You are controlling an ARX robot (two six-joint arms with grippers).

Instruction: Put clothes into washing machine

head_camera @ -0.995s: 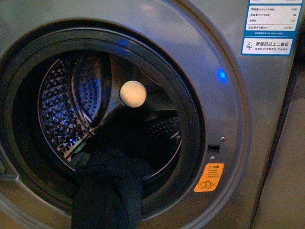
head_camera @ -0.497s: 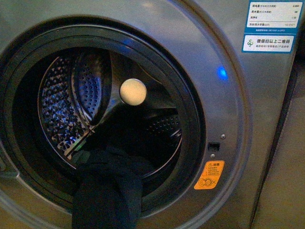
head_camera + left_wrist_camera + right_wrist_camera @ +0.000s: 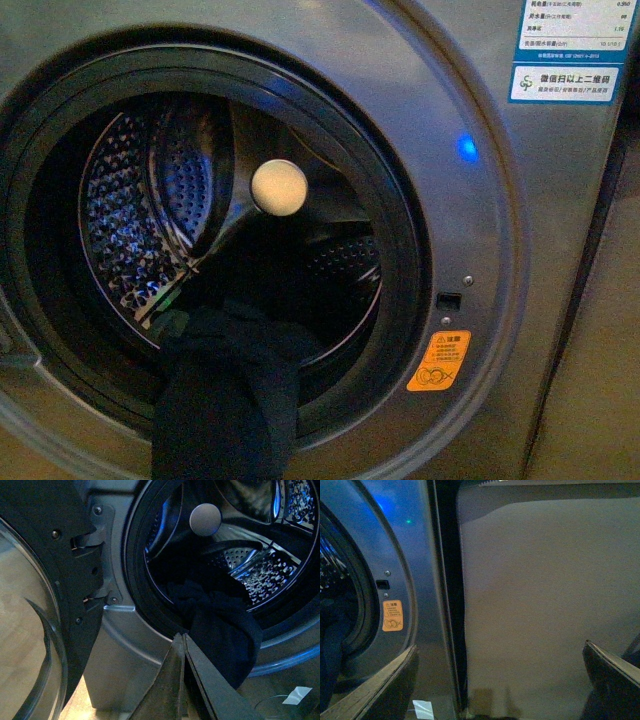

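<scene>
The clothes point(image 3: 225, 400) hang over the lower lip of the washing machine point(image 3: 470, 230) porthole, long axis running from the drum down and out over the rim. My left gripper point(image 3: 184, 642), clenched and empty, sits just beside the hanging end. My right gripper point(image 3: 500, 680), spread wide, faces the machine's side, well apart.

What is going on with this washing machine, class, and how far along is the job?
A two-armed robot is loading the washing machine. The dark clothes lie partly in the drum but drape out over the porthole's lower rim, so the job isn't finished. The door is swung open. The left gripper is shut just beside the hanging fabric; the right gripper is open, off to the side.
</scene>
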